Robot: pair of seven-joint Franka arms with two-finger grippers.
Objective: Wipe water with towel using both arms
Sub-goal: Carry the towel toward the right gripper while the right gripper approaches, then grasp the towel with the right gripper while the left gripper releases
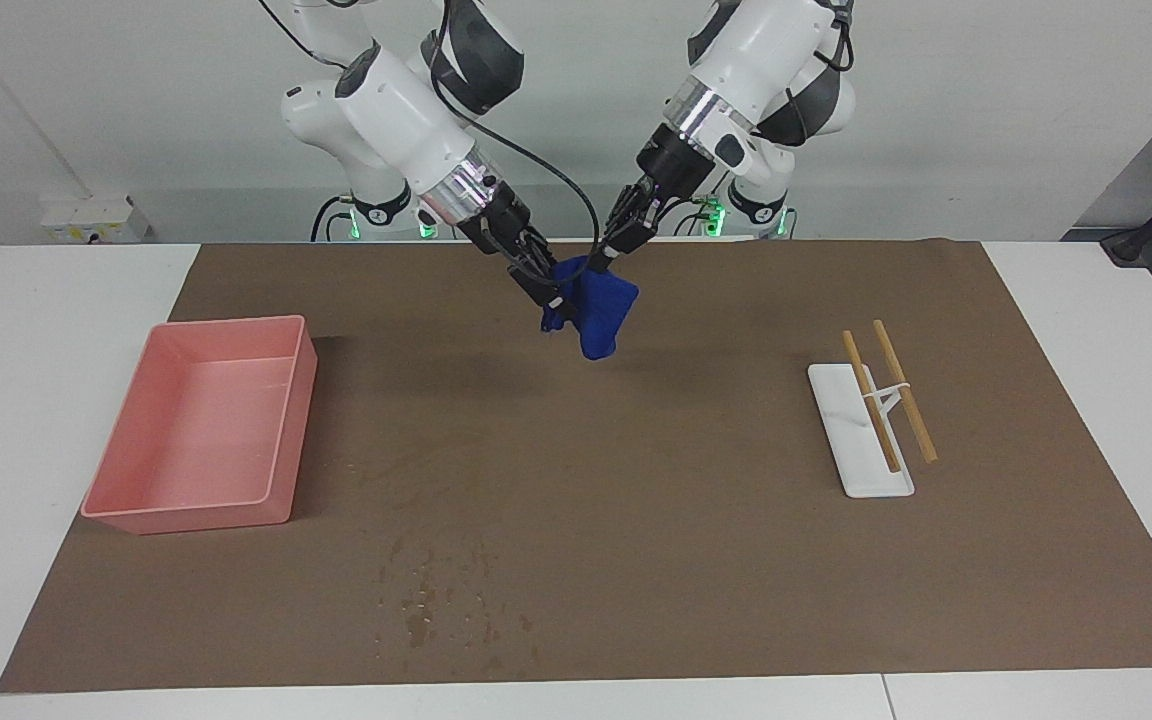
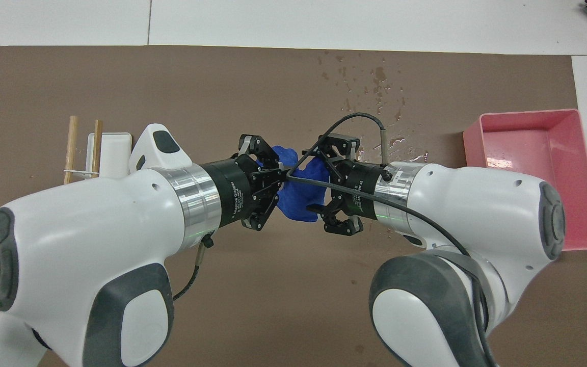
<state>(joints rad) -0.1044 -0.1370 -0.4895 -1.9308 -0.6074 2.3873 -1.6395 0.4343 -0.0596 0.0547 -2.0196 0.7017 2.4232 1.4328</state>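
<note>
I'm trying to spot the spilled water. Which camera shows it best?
The overhead view: the water glistens as scattered droplets on the brown mat, partly covered by the right arm and its cable. The facing view shows it only as faint dark speckles near the mat's edge farthest from the robots.

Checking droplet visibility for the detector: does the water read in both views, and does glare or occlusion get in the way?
Facing view: scattered water droplets read only as faint dark speckles on the brown mat, no glare. Overhead view: the droplets glisten with small highlights, and the white right arm and its black cable cover some of them; a bright reflection sits in the pink plastic tray.
</note>
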